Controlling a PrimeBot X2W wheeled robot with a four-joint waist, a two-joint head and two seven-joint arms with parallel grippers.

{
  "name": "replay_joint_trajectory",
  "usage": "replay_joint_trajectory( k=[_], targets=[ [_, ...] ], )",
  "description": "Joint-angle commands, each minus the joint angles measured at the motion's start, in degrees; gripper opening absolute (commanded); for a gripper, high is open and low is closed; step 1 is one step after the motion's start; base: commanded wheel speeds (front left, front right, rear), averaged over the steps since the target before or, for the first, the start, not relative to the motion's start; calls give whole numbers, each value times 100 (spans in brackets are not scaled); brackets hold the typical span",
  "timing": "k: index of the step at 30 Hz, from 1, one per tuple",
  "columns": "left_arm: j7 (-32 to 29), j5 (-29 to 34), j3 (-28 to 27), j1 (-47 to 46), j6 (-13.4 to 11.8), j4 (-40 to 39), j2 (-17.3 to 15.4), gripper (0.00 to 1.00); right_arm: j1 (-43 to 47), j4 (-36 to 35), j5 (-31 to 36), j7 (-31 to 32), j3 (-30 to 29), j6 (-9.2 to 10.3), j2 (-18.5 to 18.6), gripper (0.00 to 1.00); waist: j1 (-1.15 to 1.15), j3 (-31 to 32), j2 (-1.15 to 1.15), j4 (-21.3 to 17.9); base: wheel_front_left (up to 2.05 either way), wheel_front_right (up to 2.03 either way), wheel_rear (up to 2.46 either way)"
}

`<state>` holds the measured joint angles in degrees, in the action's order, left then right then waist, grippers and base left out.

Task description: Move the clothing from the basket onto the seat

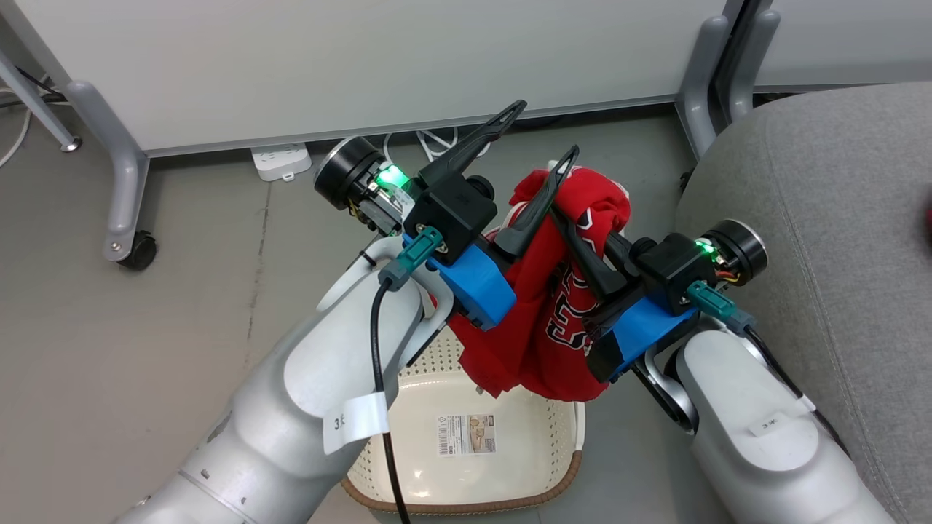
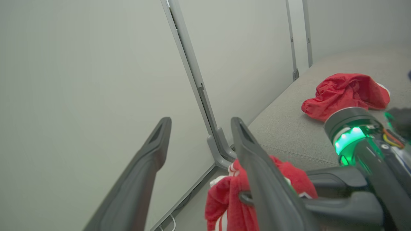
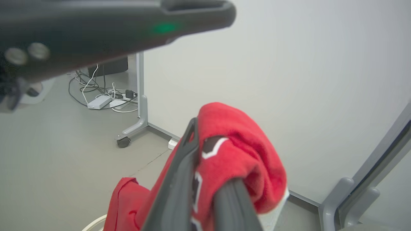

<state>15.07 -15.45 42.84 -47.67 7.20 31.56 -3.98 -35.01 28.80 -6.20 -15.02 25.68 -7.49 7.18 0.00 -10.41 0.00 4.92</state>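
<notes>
Red jersey fabric with black-and-white lettering hangs bunched directly above the basket. It is clear of the rim, and its lower folds hang over the far right part of the basket's interior.

The right gripper is clamped on the upper bunch of the jersey. Both fingers are drawn narrow with cloth pinched between them, and the fabric mounds over the fingertips.

The left gripper stands above the far edge of the basket with its jaws spread wide. Its inner finger lies against the jersey beside the right gripper's fingers. Its outer finger points free toward the partition panel beyond the basket. The two grippers cross at the jersey.

The basket rests on the grey floor, and a printed label lies on its smooth bottom. The seat stands just to the right of the basket. A second red garment lies crumpled on the seat, well apart from the basket and from the jersey.

A white power strip lies on the floor at the foot of the panel, beyond the basket to the left. A grey caster leg stands farther left of the basket.
</notes>
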Motion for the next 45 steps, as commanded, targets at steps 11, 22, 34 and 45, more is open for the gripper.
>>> replay_joint_trajectory(
  k=[11, 22, 34, 45],
  targets=[
    [15, 73, 70, 75, 25, 16, -132, 100, 177, -300, 37, -22, -343, -1, 31, 0, 0, -203, 0, -515, 0, 0, 0],
    [15, 46, 291, 204, 33, -9, -236, 100, 435, -677, 100, -23, -1026, -1, 76, 0, 0, -379, 0, -1273, 0, 0, 0],
    [15, -12, 658, 346, 28, -88, -292, 100, 879, -1005, 173, -23, -1737, -1, 156, 0, 0, -453, 0, -2050, 0, 0, 0],
    [5, -125, 941, 394, 30, -148, -278, 100, 1401, -1251, 171, -23, -2277, -1, 95, 0, 0, -530, 0, -2453, 0, 0, 0]
  ],
)
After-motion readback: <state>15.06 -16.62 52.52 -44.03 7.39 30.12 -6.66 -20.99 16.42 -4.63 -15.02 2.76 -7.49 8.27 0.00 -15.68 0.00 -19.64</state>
